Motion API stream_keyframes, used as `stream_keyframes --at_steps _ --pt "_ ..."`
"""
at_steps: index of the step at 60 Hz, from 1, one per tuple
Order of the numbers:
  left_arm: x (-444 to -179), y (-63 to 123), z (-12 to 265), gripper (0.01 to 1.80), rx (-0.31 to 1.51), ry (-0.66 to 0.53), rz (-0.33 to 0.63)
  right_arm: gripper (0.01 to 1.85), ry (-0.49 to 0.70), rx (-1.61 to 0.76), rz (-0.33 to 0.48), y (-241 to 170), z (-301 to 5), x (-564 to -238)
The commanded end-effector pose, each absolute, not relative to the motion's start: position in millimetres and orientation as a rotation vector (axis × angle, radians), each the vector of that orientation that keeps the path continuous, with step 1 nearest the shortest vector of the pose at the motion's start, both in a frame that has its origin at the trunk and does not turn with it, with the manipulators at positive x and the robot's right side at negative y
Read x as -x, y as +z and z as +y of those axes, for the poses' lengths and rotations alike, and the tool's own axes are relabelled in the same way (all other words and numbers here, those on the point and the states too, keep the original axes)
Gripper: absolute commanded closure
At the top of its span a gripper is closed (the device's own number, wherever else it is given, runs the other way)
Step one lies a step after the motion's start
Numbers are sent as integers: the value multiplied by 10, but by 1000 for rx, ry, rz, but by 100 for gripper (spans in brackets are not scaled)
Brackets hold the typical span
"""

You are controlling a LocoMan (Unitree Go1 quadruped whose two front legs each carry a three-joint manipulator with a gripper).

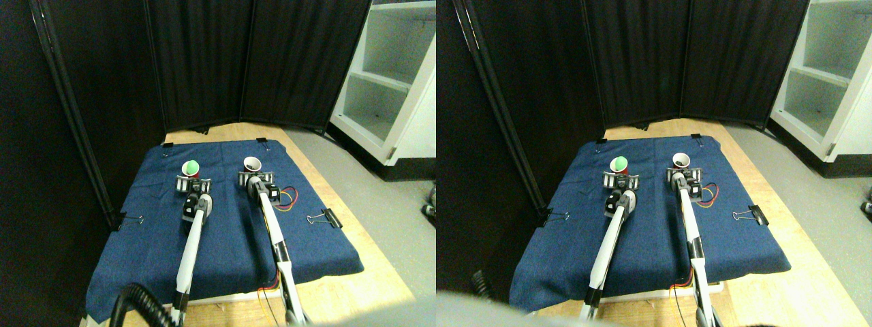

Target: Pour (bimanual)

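Observation:
Two small red cups stand on the blue cloth (225, 238). The left cup (191, 167) shows a green inside, the right cup (252, 163) a white inside. My left gripper (193, 182) sits right at the near side of the green-lined cup, its pale jaws spread to either side. My right gripper (255, 177) sits just as close against the near side of the white-lined cup. Both cups are upright on the cloth. The lower part of each cup is hidden behind the gripper in front of it.
The cloth is clipped to a wooden table by binder clips (325, 218) at its edges. Black curtain panels (204, 61) close off the back and left. A white shelf unit (392, 82) stands at the right rear. Coloured wires (286, 197) loop beside the right arm.

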State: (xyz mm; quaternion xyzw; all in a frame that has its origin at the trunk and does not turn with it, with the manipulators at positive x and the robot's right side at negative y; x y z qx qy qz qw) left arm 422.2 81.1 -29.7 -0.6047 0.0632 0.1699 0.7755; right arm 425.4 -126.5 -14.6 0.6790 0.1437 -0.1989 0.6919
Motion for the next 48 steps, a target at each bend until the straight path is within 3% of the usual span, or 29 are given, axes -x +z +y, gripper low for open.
stream_keyframes --at_steps 1,21,38,48 --pt "-4227 -228 812 19 1299 343 111 16 -408 -1524 297 -71 -1237 -4276" --pt "-4125 -162 863 20 1307 306 127 12 -382 -1513 287 25 -1196 -4150" --pt "-3904 65 841 13 1328 246 146 21 -290 -1504 236 306 -1203 -3887" --pt "-3729 253 810 31 1348 187 113 28 -203 -1488 227 483 -1227 -3766"
